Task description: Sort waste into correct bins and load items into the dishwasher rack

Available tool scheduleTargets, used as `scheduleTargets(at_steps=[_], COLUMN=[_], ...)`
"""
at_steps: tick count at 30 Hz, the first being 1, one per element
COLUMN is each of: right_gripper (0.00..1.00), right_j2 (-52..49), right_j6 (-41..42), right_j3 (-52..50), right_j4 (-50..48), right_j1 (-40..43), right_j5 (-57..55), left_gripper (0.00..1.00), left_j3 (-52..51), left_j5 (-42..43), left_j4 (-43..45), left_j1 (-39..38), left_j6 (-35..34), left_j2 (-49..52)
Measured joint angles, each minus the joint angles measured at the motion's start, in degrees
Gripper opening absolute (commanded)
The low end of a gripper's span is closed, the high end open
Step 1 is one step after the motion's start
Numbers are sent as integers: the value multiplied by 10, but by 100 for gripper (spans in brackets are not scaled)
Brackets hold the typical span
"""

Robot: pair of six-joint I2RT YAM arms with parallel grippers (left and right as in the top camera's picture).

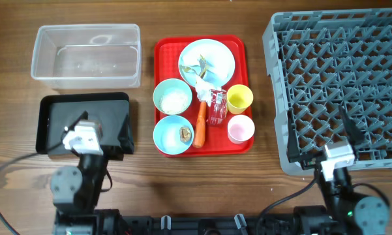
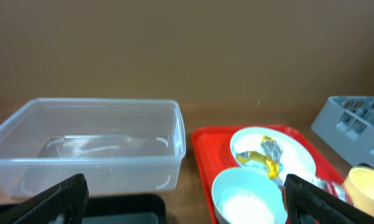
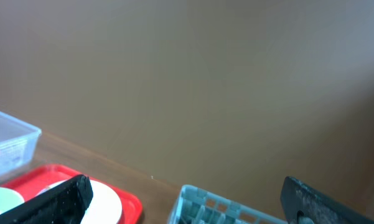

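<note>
Both pincers stand released and empty: the left gripper (image 2: pixel 183 208) hangs over the black tray (image 1: pixel 52 124), the right gripper (image 3: pixel 190 208) over the near edge of the rack (image 1: pixel 339 65). On the red tray (image 1: pixel 164 52), between clear tub (image 1: pixel 85 55) and rack, sit the plate (image 1: pixel 215 55), rice bowl (image 1: pixel 172 96), second bowl (image 1: pixel 169 137), yellow cup (image 1: pixel 239 98), pink cup (image 1: pixel 241 128), carrot (image 1: pixel 200 123) and wrapper (image 1: pixel 217 106).

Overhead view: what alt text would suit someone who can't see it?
A red tray in the middle of a wooden table holds a plate, two bowls, a yellow cup, a pink cup, a carrot and a wrapper. A clear tub and black tray sit to its left, a grey dishwasher rack to its right.
</note>
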State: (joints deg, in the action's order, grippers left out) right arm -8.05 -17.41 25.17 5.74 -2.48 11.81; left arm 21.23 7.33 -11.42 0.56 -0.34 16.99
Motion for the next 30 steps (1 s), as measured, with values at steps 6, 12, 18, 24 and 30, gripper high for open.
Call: scheduleTargets(at_steps=[6,12,18,24,30], right_gripper=[100,100,100,100,98], right_j2=[-169,-378,-521,-615,-652], right_j6=[3,7,4,65,102], right_j3=[211,445,539,541,541], right_j4=[146,368,442,505,522], right_j1=[0,0,0,0,0], right_j5=[42,64,67,81,83], left_gripper=[100,100,100,100,100], left_j3=[242,502,663,664,668], left_j5=[3,19,41,99,121], left_j4=[-148,-358,-423,-369,-268], left_j1=[0,-22,-94,-123,-151], left_j6=[18,49,89,90,68], left_j2=[217,437,624,728,833])
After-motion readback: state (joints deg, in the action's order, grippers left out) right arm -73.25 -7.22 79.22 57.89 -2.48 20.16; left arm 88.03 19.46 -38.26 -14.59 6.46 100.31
